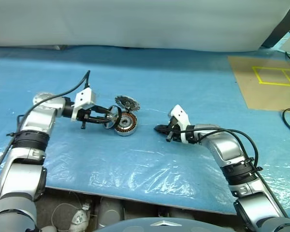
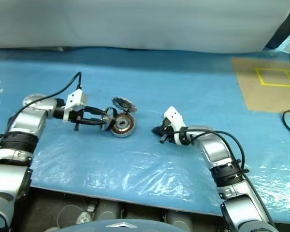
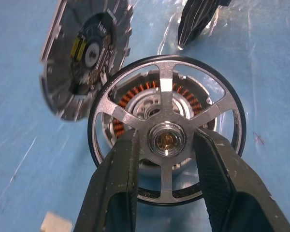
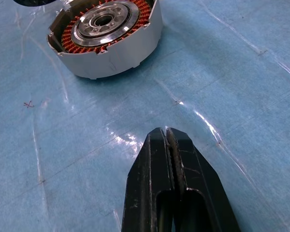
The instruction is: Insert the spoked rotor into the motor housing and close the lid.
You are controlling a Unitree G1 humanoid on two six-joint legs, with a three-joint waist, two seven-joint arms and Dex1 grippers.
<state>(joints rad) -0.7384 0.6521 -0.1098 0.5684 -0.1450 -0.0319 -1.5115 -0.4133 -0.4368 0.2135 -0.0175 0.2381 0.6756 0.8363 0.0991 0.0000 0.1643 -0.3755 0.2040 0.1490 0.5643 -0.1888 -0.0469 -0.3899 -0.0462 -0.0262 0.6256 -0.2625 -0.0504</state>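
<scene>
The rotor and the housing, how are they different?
The rotor is a flat open wheel with thin spokes and a dark rim; the housing is a short grey can ringed inside with copper windings. The left hand holds the rotor by its hub, up on edge, while the housing lies on the blue sheet, with no hand on it. Both are round, silvery metal.

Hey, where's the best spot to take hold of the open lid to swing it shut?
Probably the lid's free outer rim, opposite where it joins the motor housing, approaching from behind: it stands tilted open, its jagged inner face toward the housing, so an edge pinch seems safest.
</scene>
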